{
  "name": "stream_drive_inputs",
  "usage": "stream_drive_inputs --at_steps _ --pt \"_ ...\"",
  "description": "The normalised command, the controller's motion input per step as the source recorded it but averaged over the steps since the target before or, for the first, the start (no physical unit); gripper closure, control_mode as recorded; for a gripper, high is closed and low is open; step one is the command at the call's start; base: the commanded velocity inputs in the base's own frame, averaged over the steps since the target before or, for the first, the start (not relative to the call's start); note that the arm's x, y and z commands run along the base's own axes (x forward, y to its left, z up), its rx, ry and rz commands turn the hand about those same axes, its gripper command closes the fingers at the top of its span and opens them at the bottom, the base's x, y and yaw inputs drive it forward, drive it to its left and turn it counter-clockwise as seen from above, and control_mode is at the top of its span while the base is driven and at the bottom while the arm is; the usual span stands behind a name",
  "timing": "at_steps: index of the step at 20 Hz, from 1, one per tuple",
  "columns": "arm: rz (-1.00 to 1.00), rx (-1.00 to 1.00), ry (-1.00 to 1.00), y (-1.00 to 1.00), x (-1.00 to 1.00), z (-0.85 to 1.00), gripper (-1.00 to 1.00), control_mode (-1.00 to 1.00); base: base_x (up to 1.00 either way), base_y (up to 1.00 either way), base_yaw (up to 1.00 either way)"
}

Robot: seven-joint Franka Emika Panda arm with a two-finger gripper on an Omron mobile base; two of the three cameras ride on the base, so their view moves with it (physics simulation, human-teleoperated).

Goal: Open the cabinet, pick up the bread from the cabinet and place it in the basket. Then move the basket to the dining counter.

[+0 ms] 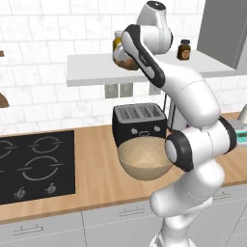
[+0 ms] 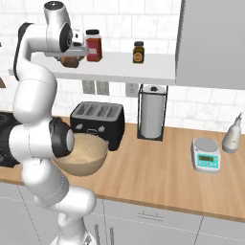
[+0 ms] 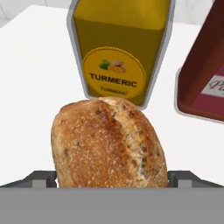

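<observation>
Bread (image 3: 109, 142): golden-brown crusted loaf piece, resting on the white shelf (image 2: 119, 67) up against the wall; seen close in the hand view, between the two finger tips at the bottom of that view.
Gripper (image 3: 112, 179): raised to shelf height, fingers set on either side of the bread; whether they press it cannot be told.
Turmeric jar (image 3: 120, 48): yellow, labelled, standing just behind the bread on the shelf.
Red jar (image 2: 94, 46): dark lid, beside the yellow one on the same shelf.
Small brown jar (image 2: 138, 51): further along the shelf, well apart from the others.
Basket (image 1: 144, 158): round, tan, speckled; sits on the wood counter (image 2: 158, 167) just in front of the black toaster (image 2: 98, 119), partly hidden by the arm.
Cooktop (image 1: 36, 164): black, set into the counter, left of the basket.
Paper towel holder (image 2: 152, 112): upright, beside the toaster.
Kitchen scale (image 2: 206, 155): on the counter, near a pale bottle (image 2: 232, 135).
</observation>
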Motion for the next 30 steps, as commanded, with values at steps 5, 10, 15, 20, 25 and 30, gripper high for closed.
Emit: stream_drive_inputs --at_steps 5,10,15,20,25,30 --pt "0.00 0.00 -0.07 0.00 0.20 -0.18 -1.00 -1.00 0.00 0.00 0.00" --pt "0.00 0.00 -0.02 0.09 0.03 -0.14 1.00 -1.00 0.00 0.00 0.00" --pt "0.00 0.00 -0.01 0.08 -0.14 -0.03 1.00 -1.00 0.00 0.00 0.00" --pt "-0.01 0.00 0.00 0.05 -0.70 0.00 1.00 -1.00 0.00 0.00 0.00" --pt "-0.02 0.00 0.00 0.00 -1.00 0.00 1.00 -1.00 0.00 0.00 0.00" --pt "-0.04 0.00 0.00 -0.15 -1.00 -0.04 1.00 -1.00 0.00 0.00 0.00"
